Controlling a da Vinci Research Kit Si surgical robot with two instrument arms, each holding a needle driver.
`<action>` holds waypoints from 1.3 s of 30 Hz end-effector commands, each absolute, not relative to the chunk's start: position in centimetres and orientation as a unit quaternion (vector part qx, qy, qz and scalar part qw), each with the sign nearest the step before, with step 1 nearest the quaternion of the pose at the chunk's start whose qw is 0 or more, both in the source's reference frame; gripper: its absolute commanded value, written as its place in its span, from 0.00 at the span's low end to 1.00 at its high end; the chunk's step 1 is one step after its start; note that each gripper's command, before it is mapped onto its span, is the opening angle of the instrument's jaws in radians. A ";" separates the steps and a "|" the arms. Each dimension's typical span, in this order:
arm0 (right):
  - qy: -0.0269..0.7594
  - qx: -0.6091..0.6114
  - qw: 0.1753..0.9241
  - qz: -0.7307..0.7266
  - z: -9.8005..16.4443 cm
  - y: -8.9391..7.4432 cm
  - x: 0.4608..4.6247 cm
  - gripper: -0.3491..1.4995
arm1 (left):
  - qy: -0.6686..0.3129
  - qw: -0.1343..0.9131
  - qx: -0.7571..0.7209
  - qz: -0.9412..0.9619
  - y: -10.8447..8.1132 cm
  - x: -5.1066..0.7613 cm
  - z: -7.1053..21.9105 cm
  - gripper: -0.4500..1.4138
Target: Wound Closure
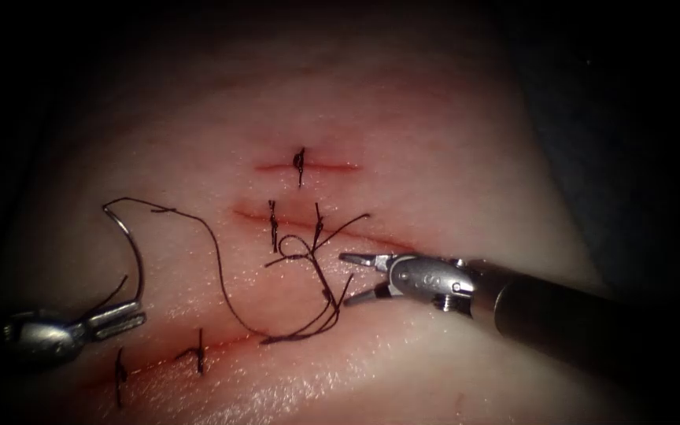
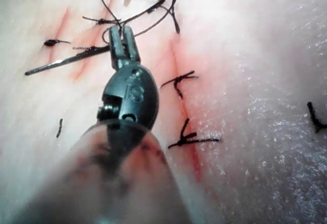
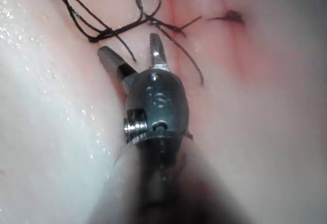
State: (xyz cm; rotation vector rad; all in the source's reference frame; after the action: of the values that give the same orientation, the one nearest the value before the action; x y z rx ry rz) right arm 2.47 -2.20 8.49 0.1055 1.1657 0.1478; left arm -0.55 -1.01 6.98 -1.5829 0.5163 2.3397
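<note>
"S" on each tool (embossed)

Grey metal hand [image 1: 364, 277], screw, dark shaft [image 1: 560, 319]

The endoscope view was lit at its centre, with the tissue [image 1: 434, 142] falling into black at every edge. Small glints were seen on the wet surface. In both wrist views the scene was strongly lit and pale, and the nearest shaft parts were rendered blurred, out of focus.
</note>
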 end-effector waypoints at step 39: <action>0.627 0.208 0.751 0.012 6.6 -3.7 2.88 0.00 | 0.176 0.133 -0.552 0.804 -1.0 -0.80 7.3 0.00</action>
State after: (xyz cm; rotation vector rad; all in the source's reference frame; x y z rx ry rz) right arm 2.78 -3.71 6.54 0.4590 1.3705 0.0277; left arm -0.74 -0.98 7.26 -1.5982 0.5105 2.3339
